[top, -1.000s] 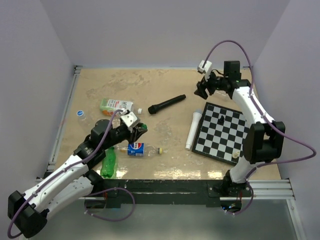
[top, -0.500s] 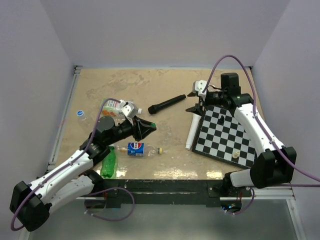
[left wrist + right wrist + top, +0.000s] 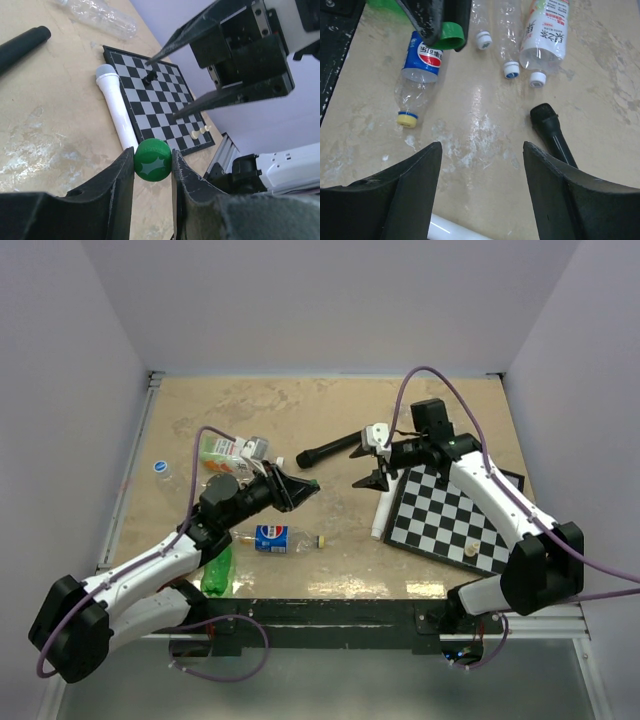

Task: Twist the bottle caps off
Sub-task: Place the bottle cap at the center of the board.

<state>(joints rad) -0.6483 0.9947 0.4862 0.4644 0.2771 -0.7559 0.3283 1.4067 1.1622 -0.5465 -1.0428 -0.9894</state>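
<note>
Left wrist view gives us the closest look: the left jaws are clamped on a green cap (image 3: 153,159), held in the air above the desk (image 3: 45,125) with its round face toward the camera. Opposite it, the right jaws stand spread apart with nothing between them, hanging over the desk near the white microphone (image 3: 117,107) and the chessboard (image 3: 160,100).

From the right wrist we see the Pepsi bottle (image 3: 422,62) lying on its side with its yellow cap (image 3: 406,119) on. Just beyond it lie two clear bottles (image 3: 506,30), their white caps (image 3: 511,70) in place, and a black microphone (image 3: 552,132) rests nearby.

From the top we find the green bottle (image 3: 217,565) lying beside the left arm, well apart from the held cap.
</note>
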